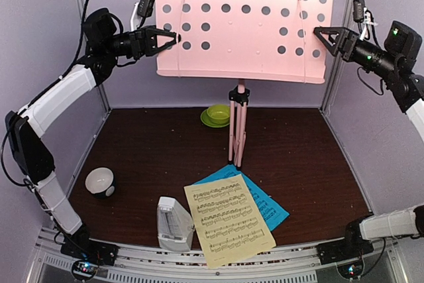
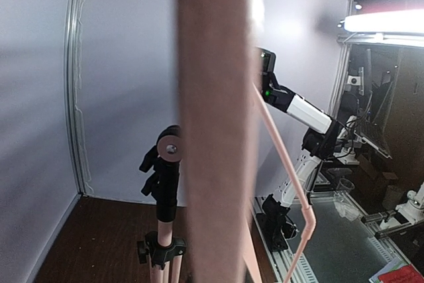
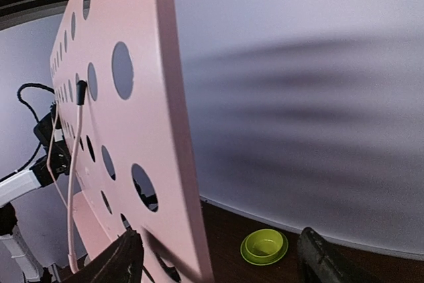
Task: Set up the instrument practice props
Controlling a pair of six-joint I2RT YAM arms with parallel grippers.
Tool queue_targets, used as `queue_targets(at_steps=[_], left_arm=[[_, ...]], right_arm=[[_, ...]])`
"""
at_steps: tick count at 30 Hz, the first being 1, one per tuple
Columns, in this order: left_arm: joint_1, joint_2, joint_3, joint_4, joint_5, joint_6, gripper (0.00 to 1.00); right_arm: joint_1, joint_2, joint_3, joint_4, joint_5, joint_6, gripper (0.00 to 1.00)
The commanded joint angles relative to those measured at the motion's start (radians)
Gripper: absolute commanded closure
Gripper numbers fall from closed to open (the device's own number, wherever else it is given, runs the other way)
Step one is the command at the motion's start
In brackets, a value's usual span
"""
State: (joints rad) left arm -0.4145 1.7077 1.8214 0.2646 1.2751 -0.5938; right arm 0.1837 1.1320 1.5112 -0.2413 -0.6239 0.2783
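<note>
The pink music stand [image 1: 242, 24] stands at the back middle on its folded tripod legs [image 1: 237, 130], its hole-punched panel raised high. My left gripper [image 1: 173, 36] is at the panel's left edge with its fingers closed together on it; in the left wrist view the blurred panel edge [image 2: 215, 130] fills the middle and hides the fingers. My right gripper [image 1: 322, 41] is open and straddles the panel's right edge [image 3: 179, 164]; its fingers [image 3: 126, 260] stand wide apart. The yellow page [image 1: 228, 220] lies on the blue page [image 1: 275, 210] near the front. The metronome [image 1: 173, 223] stands left of them.
A green bowl on a saucer [image 1: 217, 114] sits behind the stand's legs and shows in the right wrist view [image 3: 264, 246]. A small white-and-black bowl [image 1: 101, 182] sits at the front left. Pale lavender walls enclose the brown table [image 1: 152, 144] on three sides.
</note>
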Motion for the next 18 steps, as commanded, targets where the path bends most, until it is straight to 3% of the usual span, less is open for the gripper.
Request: queue_targets(at_steps=[1, 18], left_arm=[[0.002, -0.018, 0.059, 0.235, 0.005, -0.031, 1.0], [0.002, 0.053, 0.114, 0.214, -0.045, -0.045, 1.0]], right_arm=[[-0.003, 0.044, 0.062, 0.056, -0.252, 0.047, 0.25], [-0.004, 0.088, 0.068, 0.141, -0.399, 0.114, 0.69]])
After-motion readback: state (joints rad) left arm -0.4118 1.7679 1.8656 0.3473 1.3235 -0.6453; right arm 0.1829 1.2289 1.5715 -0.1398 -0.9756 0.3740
